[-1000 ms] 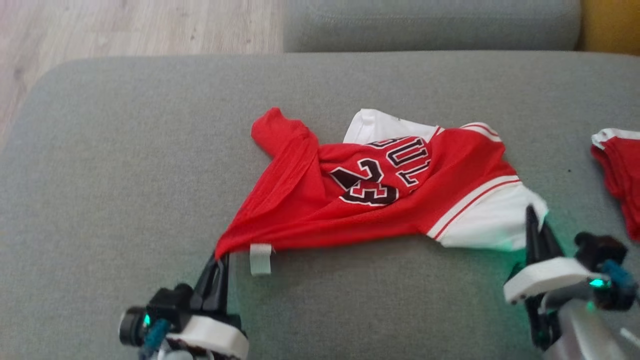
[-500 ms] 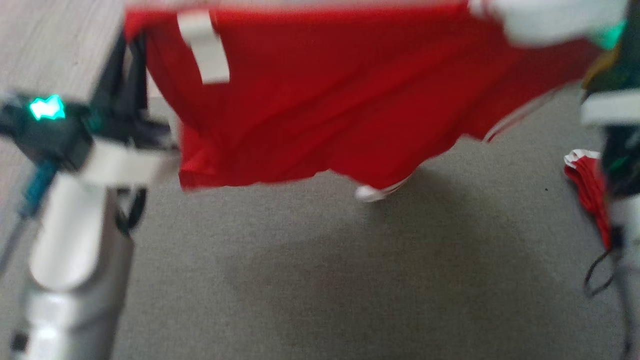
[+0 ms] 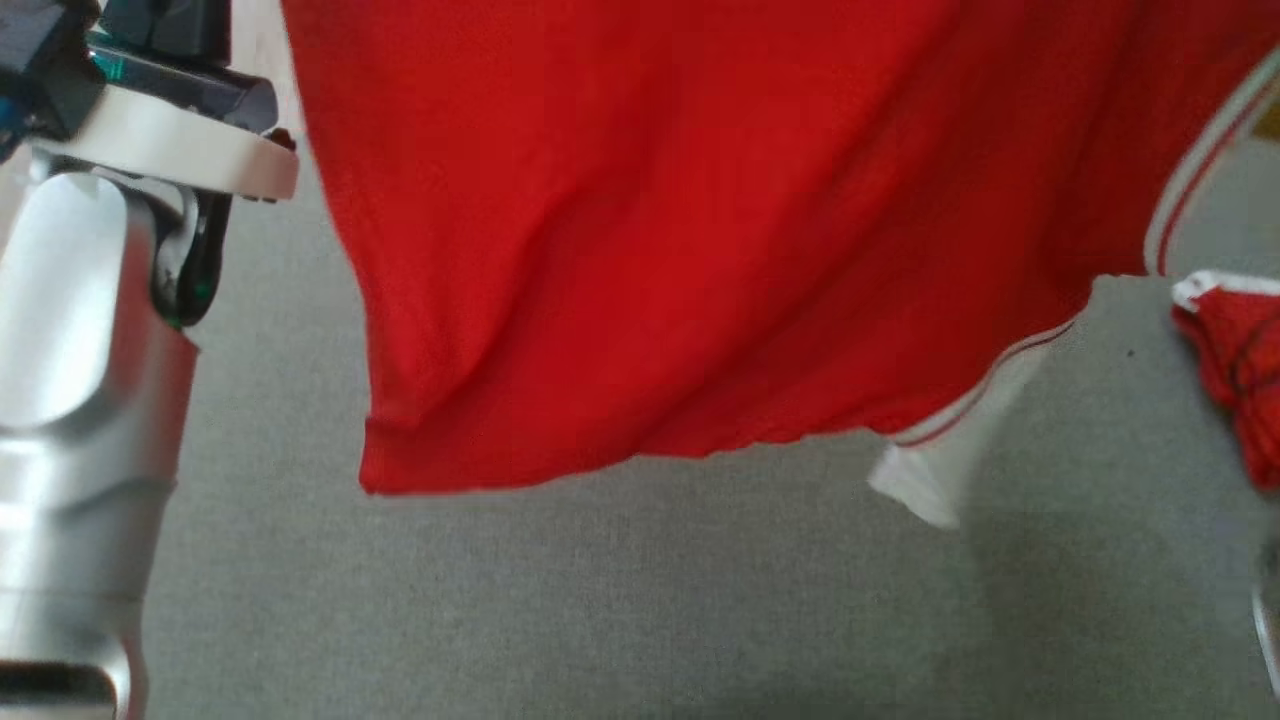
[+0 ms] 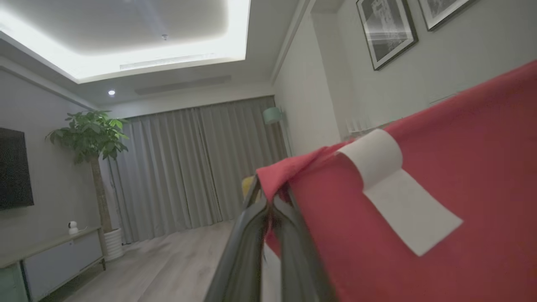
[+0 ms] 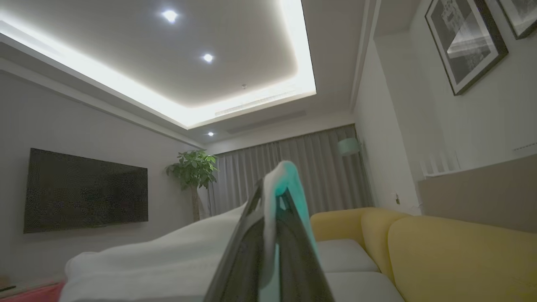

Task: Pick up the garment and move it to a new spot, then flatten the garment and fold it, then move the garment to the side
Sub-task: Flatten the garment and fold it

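Grey cushion [image 3: 600, 600] spreads beneath the red garment [image 3: 650, 250], which hangs lifted between the left pincer [image 4: 268, 197], clamped on a red corner, and the right pincer [image 5: 273, 193], clamped on white fabric; the moving step appears underway, and next calls for lowering it flat at a new spot.

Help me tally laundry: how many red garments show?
2. One red garment hangs above the cushion, held by the left gripper and right gripper; a second garment lies on the cushion at the head view's right edge. More could hide behind the first.
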